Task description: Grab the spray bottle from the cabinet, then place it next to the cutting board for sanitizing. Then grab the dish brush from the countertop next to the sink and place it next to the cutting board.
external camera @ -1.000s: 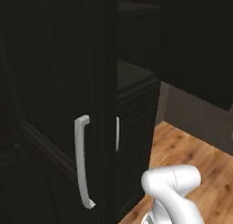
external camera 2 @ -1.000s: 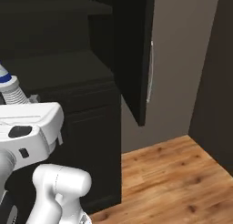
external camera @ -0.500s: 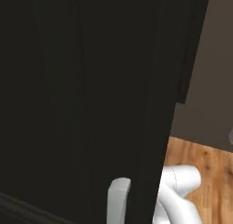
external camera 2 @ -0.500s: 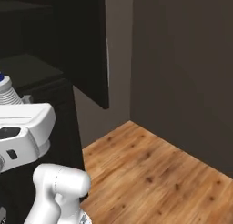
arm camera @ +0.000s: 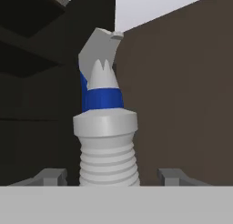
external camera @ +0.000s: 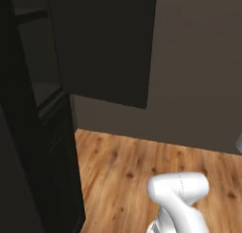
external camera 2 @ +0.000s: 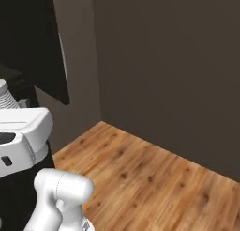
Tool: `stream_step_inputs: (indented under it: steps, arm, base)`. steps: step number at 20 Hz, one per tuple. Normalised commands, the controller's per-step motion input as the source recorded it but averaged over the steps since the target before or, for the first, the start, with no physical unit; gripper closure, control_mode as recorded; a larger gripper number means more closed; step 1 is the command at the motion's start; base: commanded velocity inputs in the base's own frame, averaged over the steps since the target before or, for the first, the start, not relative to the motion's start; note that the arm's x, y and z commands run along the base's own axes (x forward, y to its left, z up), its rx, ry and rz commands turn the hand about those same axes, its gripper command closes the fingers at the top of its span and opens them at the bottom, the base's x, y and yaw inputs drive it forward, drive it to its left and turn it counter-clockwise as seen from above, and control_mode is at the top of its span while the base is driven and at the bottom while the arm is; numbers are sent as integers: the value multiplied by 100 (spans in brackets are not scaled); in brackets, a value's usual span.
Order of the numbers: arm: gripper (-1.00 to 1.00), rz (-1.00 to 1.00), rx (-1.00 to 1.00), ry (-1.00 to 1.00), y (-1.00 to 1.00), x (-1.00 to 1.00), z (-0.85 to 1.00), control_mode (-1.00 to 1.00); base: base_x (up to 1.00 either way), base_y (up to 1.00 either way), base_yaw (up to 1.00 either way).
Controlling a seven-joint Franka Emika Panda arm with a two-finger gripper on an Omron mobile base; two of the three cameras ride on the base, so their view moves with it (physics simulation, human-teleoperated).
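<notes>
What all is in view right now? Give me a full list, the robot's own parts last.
spray bottle: one, white ribbed neck and head with a blue trigger, upright between the fingertips in the hand view; its top also shows at the left edge of the right base view.
cabinet: one, black-brown, along the left of the left base view.
cabinet door: one, black-brown, standing open.
wall: grey-brown, behind and to the right.
floor: warm brown wood planks.
gripper: one, grey fingertips either side of the bottle's neck, holding it.
arm: one, white, at the bottom of both base views.
</notes>
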Motion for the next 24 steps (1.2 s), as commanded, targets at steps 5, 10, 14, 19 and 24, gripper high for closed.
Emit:
stream_step_inputs:
  steps: [5,10,14,19,24]
  arm:
    - [100,0,0,0,0,0,0,100]
    - [100,0,0,0,0,0,0,100]
    - [100,0,0,0,0,0,0,100]
    - [100,0,0,0,0,0,0,100]
    - [100,0,0,0,0,0,0,100]
  base:
    - [5,-9,-62]
    - [38,-7,-36]
    - [74,-5,-19]
    - [95,-8,-17]
    - [65,-41,-10]
